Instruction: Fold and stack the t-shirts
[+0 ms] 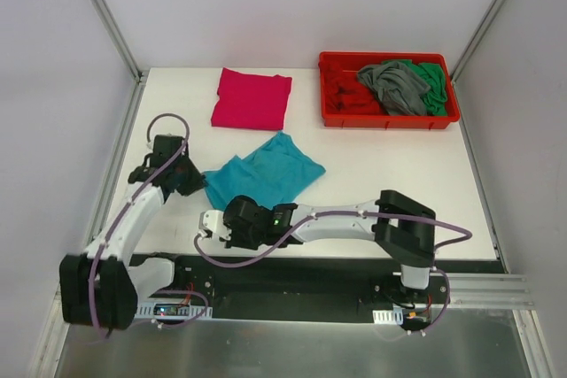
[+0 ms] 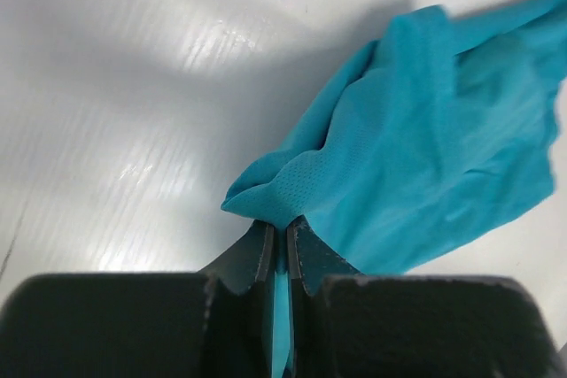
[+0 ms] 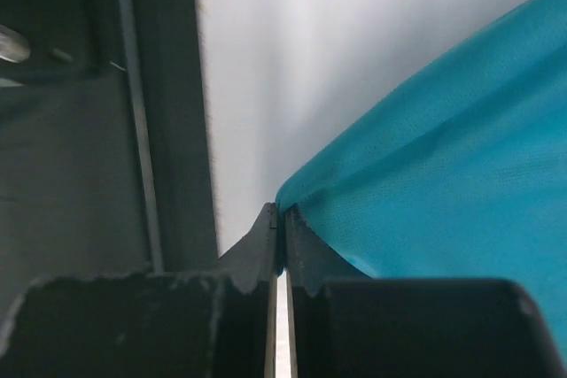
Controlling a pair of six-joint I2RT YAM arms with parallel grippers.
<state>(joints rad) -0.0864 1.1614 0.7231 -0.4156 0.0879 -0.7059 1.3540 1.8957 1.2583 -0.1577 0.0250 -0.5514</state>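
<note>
A crumpled teal-blue t-shirt (image 1: 266,174) lies spread in the middle of the white table (image 1: 390,192). My left gripper (image 1: 193,181) is at its left edge, shut on a bunched fold of the teal cloth (image 2: 416,130), which shows between the jaws of the left gripper (image 2: 283,227). My right gripper (image 1: 209,224) reaches across to the shirt's near-left corner. In the right wrist view, the right gripper (image 3: 282,212) is shut with just the edge of the teal cloth (image 3: 443,174) pinched at its tips. A magenta-pink t-shirt (image 1: 252,99) lies folded at the back.
A red plastic tray (image 1: 332,118) at the back right holds a grey t-shirt (image 1: 394,84) and a green one (image 1: 434,81). Metal frame posts stand at the table's back corners. The right arm's link (image 1: 345,223) spans the near table edge.
</note>
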